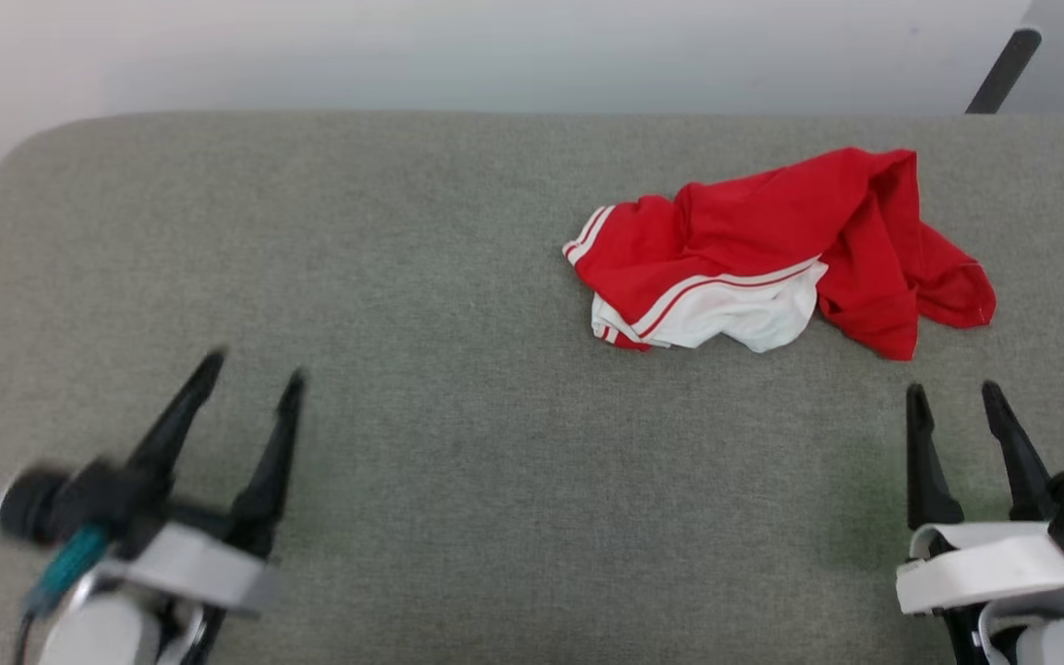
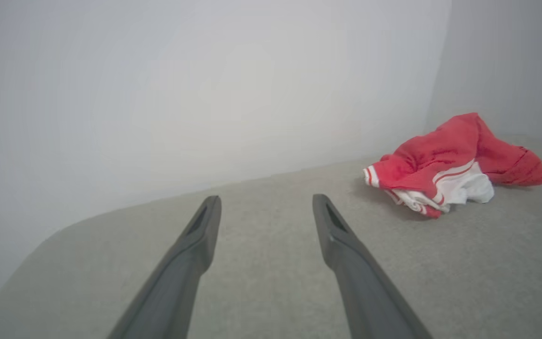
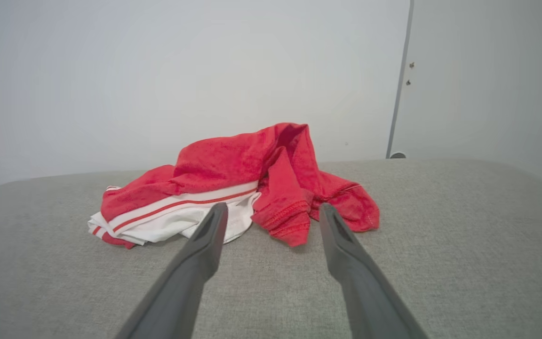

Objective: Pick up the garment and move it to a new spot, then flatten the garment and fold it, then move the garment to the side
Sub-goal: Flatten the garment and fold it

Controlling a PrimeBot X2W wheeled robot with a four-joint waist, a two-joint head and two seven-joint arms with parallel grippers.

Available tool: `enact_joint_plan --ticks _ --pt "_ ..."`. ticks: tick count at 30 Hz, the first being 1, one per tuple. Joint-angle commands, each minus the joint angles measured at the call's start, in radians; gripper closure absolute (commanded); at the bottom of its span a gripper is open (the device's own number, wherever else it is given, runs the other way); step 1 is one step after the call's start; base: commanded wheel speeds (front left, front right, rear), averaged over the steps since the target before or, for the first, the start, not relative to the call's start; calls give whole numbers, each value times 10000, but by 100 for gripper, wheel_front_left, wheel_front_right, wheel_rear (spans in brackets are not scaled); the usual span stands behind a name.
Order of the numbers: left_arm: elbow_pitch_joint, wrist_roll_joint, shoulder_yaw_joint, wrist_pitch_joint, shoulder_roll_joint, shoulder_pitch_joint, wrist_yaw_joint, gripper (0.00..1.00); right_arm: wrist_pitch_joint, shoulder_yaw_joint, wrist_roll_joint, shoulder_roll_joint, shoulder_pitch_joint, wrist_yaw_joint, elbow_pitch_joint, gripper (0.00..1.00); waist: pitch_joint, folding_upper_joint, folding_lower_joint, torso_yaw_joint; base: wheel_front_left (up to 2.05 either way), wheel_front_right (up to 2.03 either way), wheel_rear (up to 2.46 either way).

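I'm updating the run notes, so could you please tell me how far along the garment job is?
Done: nothing visible yet; the garment lies crumpled on the grey surface, toward the robot's right. In hand: nothing; the left gripper and right gripper are both open and empty, the right one nearer the garment but apart from it. Left: picking up, moving, flattening, folding, setting aside.

I'm looking at a table (image 1: 458, 277) covered in grey-green woven cloth, its far left corner rounded. Behind it stands a plain pale wall (image 1: 495, 46), evenly lit. The right wrist view shows a thin grey vertical strip (image 3: 399, 94) dividing the wall. A dark slanted bar (image 1: 1003, 69) crosses the head view's top right.
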Motion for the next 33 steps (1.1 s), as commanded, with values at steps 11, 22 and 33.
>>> enact_joint_plan --ticks 11,22,33 --pt "407 -2716 -7564 2398 2260 -6752 21 0 -8 435 579 93 -931 1 -179 0 1474 0 0 -1265 0 0 0" --pt "879 -5764 -11648 5336 2223 -10440 19 0 -9 779 1544 97 -1365 1 -289 0 2544 0 0 -2724 0 0 0" --pt "1636 -4992 -11620 6536 2105 -11096 21 0 -9 1163 2128 97 -1542 1 -327 0 3070 0 0 -3556 0 0 0"
